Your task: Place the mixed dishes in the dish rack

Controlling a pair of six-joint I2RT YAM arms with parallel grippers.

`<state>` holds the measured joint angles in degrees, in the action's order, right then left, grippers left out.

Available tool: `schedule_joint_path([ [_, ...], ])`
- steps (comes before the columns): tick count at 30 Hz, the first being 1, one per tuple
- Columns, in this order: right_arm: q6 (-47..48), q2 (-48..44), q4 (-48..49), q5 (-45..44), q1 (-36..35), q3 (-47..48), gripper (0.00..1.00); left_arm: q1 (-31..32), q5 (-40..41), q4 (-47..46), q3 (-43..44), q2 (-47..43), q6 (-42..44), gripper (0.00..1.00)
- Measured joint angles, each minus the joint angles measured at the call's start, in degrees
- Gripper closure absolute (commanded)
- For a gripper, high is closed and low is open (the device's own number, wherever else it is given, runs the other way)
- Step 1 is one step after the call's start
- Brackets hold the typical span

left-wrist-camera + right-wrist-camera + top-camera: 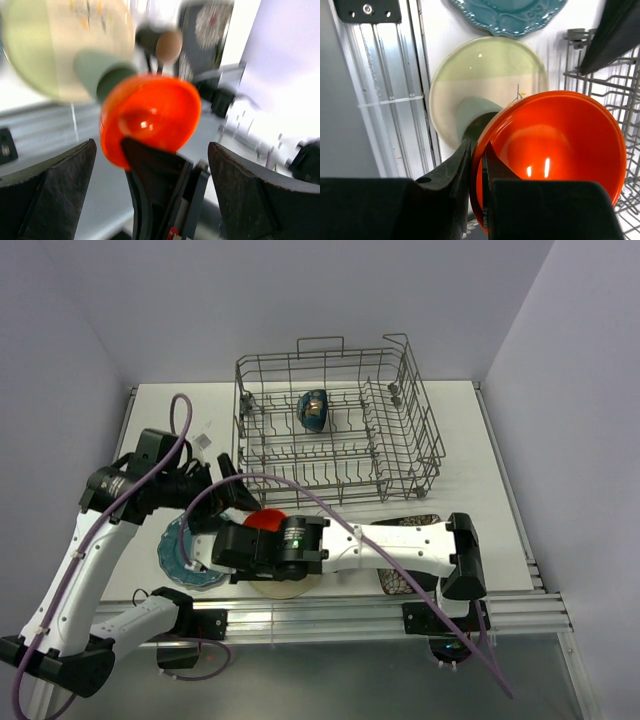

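Observation:
My right gripper (479, 155) is shut on the rim of the red-orange bowl (555, 145) and holds it tilted above the cream round plate (485, 75). The pale green cup (472, 112) lies on that plate. In the top view the bowl (268, 521) hangs in front of the dish rack (335, 420), which holds a dark bowl (314, 410). My left gripper (152, 147) is open and empty, facing the bowl (150, 112) from close by. The teal scalloped plate (180, 555) lies at the front left. The clear glass is out of view.
The black square floral plate (400, 580) lies partly under my right arm at the front right. A brown mug (162, 42) shows blurred in the left wrist view behind the bowl. The rack's wire wall (610, 75) stands just behind the bowl.

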<state>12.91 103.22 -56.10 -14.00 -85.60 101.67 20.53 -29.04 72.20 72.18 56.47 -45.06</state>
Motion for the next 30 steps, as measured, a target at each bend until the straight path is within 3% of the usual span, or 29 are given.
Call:
schedule_joint_path([
  [3, -0.9, -2.1, 0.2, 1.8, 2.3, 0.0, 1.00, -0.1, 3.4, -1.9, 5.1, 2.9, -1.8, 0.01],
  [8, -3.1, -7.7, 1.6, 7.3, 12.3, 0.0, 1.00, -1.1, 6.9, -11.9, 8.2, 4.8, -7.5, 0.02],
  [11, -5.8, -11.4, 3.3, 13.9, 20.3, 0.0, 1.00, -2.6, 6.6, -21.1, 6.0, 5.9, -12.4, 0.04],
  [15, -13.8, -13.1, 9.6, 20.5, 36.7, 1.4, 1.00, -1.9, 1.7, -24.5, 1.6, 6.4, -14.5, 0.04],
  [19, -21.2, -10.6, 13.8, 28.3, 50.4, 5.4, 1.00, -1.9, 0.4, -26.4, 1.3, 8.2, -14.8, 0.04],
  [24, -27.9, -4.2, 17.7, 38.6, 56.9, 12.0, 1.00, -2.4, 0.3, -27.3, 4.8, 12.2, -14.1, 0.04],
  [30, -41.5, 3.0, 30.1, 50.5, 64.5, 10.5, 1.00, -2.9, 0.0, -28.6, 8.3, 16.5, -12.3, 0.04],
])
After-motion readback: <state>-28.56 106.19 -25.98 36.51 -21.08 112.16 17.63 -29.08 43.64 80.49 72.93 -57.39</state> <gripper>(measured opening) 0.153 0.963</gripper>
